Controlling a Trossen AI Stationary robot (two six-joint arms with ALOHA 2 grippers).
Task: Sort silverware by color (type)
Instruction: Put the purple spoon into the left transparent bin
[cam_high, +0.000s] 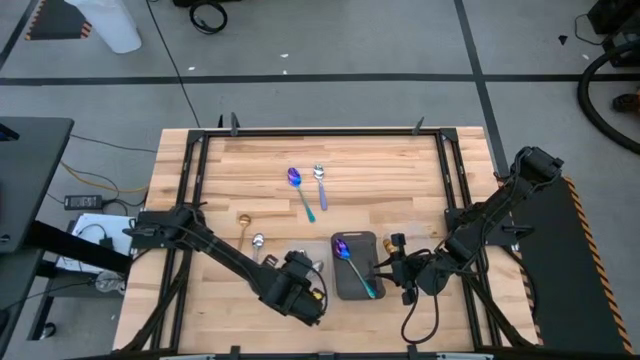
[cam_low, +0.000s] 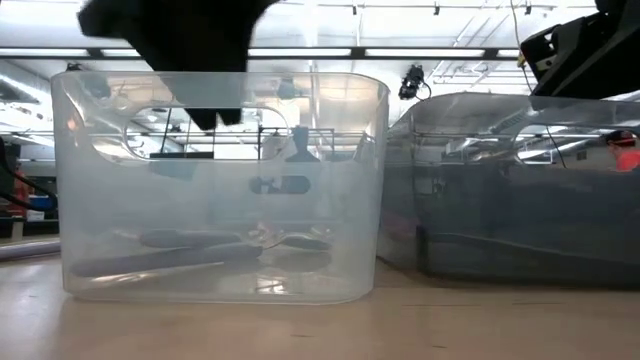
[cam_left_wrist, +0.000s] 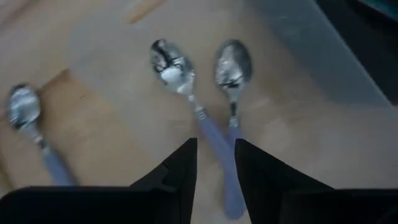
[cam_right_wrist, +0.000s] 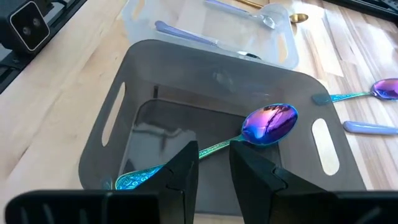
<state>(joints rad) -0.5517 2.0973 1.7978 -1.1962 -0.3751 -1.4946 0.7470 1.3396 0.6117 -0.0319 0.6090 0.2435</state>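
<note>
My left gripper (cam_left_wrist: 214, 158) hangs open over the clear tray (cam_low: 220, 190), well above the silver spoons with lavender handles (cam_left_wrist: 180, 81) that lie flat on its floor. My right gripper (cam_right_wrist: 214, 165) is open above the dark tray (cam_right_wrist: 124, 106). An iridescent purple-blue spoon (cam_right_wrist: 268, 123) lies slantwise in that tray, with its teal handle running under the fingers. On the bare table lie another iridescent spoon (cam_high: 298, 185), a silver one (cam_high: 320, 180), a gold one (cam_high: 243, 222) and a second silver one (cam_high: 258, 243).
Three trays stand side by side near the table's near edge, the clear tray (cam_high: 318, 268) left of the dark tray (cam_high: 355, 262) and another clear one right of it. A black metal frame (cam_high: 320, 131) runs round the wooden tabletop. Open wood lies between the trays and the loose spoons.
</note>
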